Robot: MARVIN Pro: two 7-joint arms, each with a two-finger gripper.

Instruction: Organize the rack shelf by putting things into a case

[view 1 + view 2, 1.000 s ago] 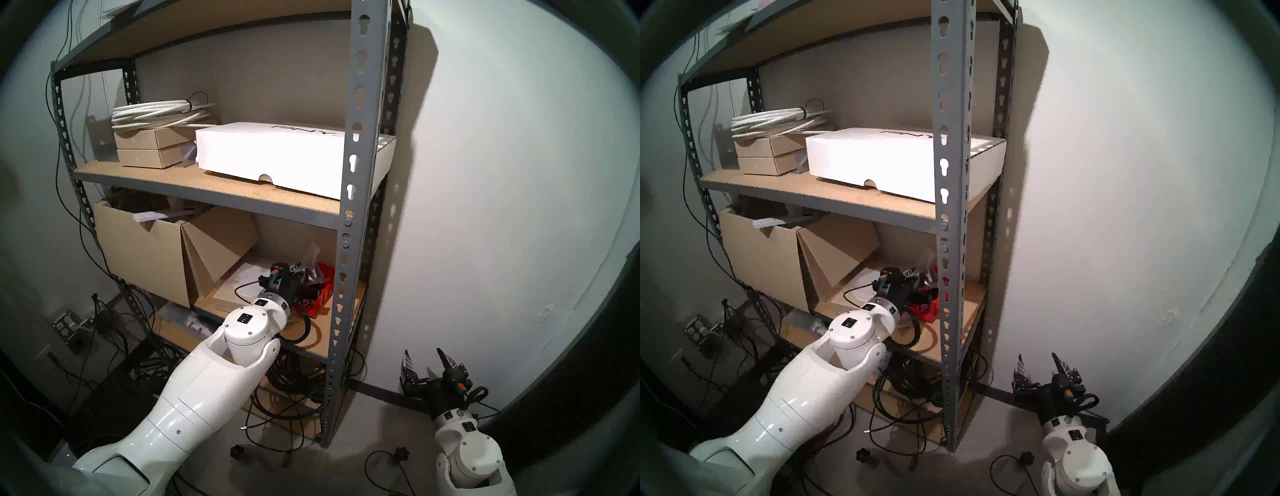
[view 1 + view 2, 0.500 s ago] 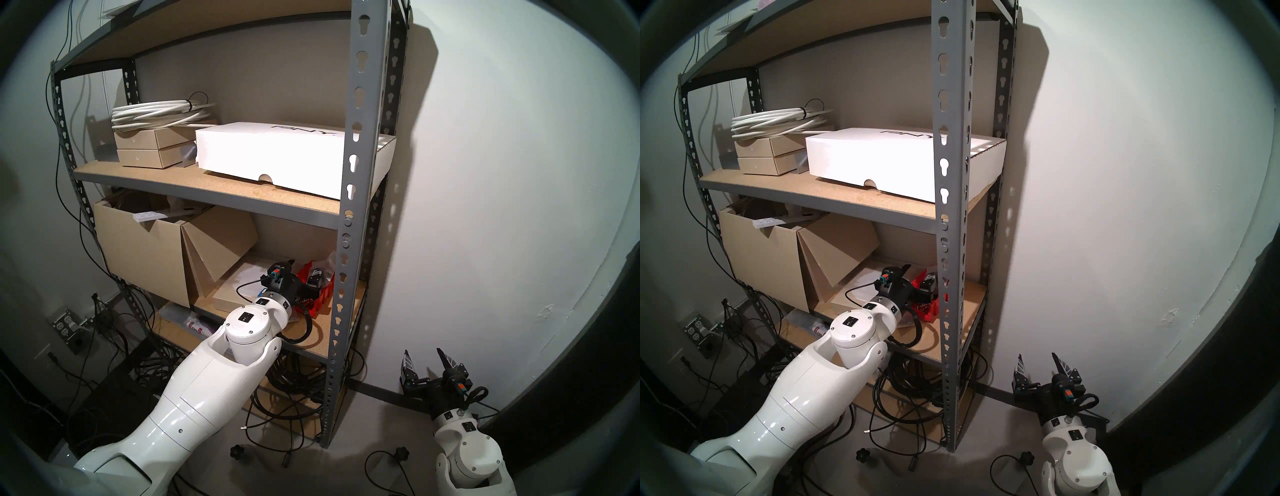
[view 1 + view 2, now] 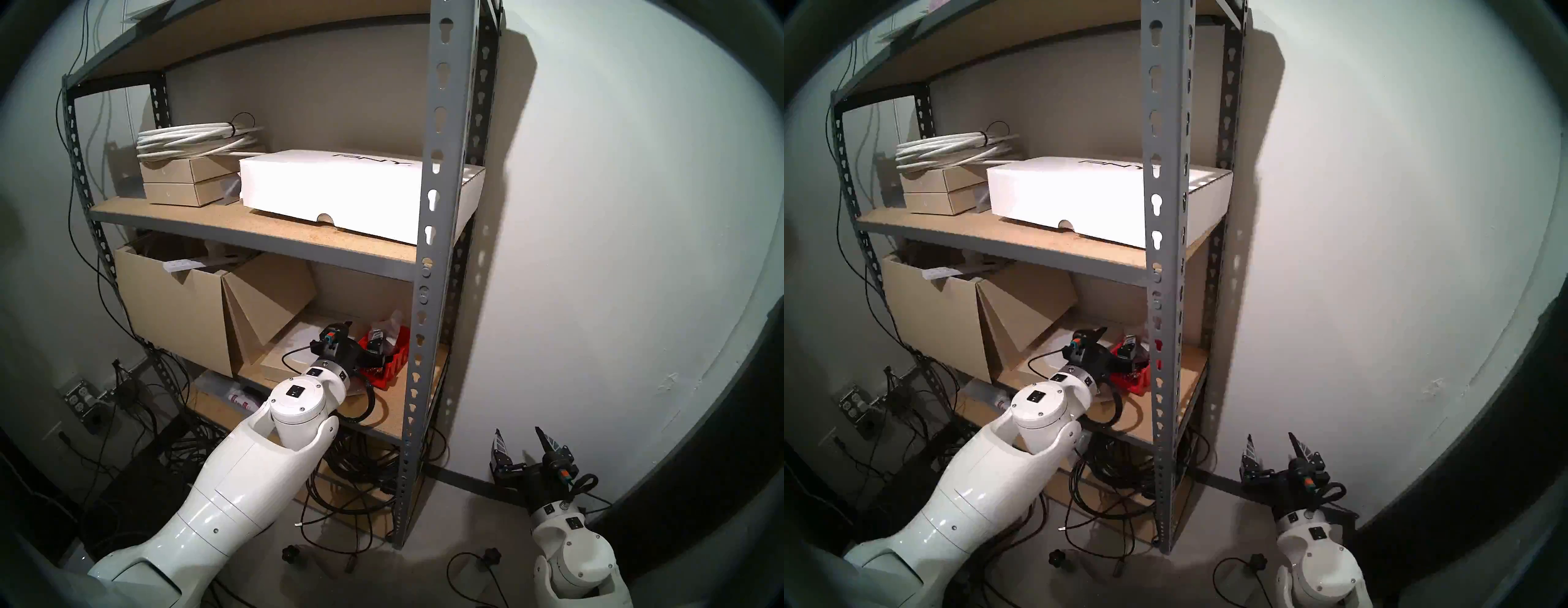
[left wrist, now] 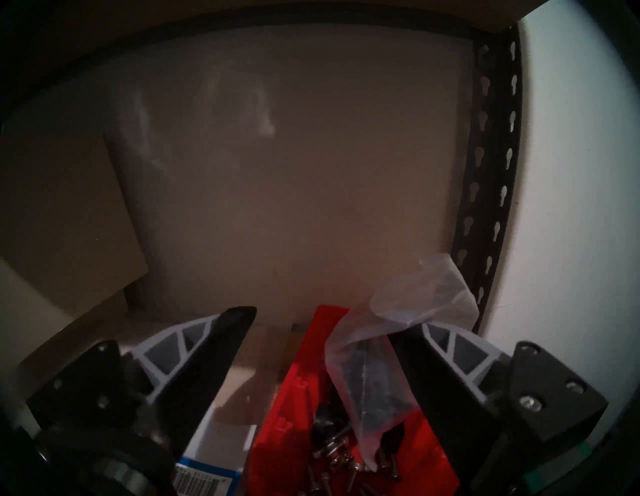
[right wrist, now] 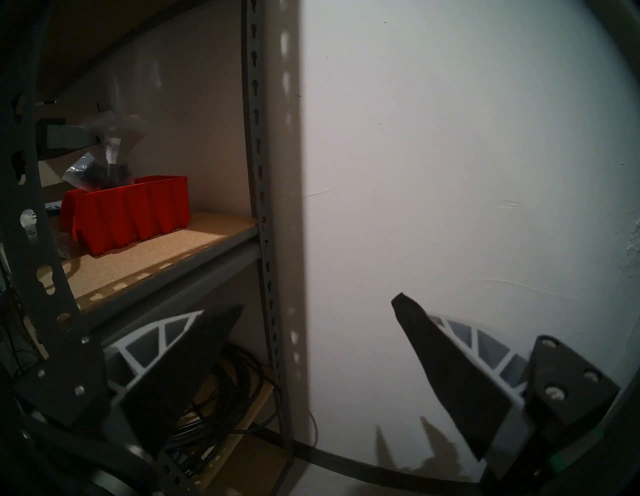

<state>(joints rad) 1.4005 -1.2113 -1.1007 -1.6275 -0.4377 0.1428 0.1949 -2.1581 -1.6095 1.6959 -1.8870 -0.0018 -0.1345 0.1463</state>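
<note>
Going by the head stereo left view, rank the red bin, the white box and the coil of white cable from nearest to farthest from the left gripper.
1. Red bin: right at the left gripper, same shelf.
2. White box: one shelf up, above the gripper.
3. Coil of white cable: same upper shelf, far left, on the stacked tan boxes.
</note>
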